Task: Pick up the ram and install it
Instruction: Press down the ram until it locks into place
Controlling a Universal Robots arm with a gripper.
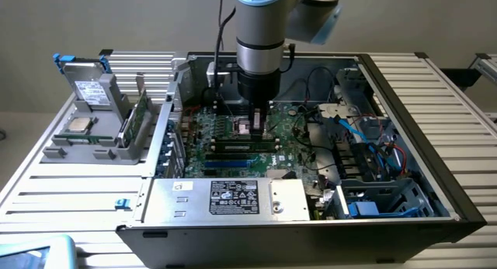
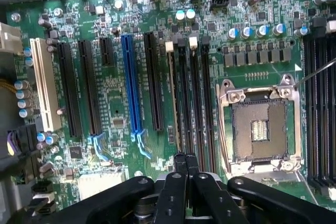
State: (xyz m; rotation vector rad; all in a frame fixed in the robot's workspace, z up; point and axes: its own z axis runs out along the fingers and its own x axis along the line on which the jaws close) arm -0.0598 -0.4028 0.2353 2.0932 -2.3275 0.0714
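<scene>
The ram [image 2: 172, 98] stands on edge in the memory slot nearest the black expansion slots, seen as a thin pale strip with white latches at its far end. From the exterior camera the ram [image 1: 244, 145] is a long dark-green stick lying across the motherboard [image 1: 287, 120]. My gripper [image 1: 255, 126] hangs inside the open computer case, just above the board. Its two black fingers [image 2: 181, 169] are pressed together, and the gripper [image 2: 186, 157] is shut with nothing between them, its tips over the near end of the ram and the slot beside it.
An empty CPU socket [image 2: 260, 129] lies beside the memory slots. A blue slot [image 2: 131, 87] and a white slot [image 2: 44, 87] sit further along. The power supply [image 1: 225, 199] fills the case front, cables [image 1: 365, 141] crowd the exterior view's right, and a grey parts holder [image 1: 101, 123] stands left.
</scene>
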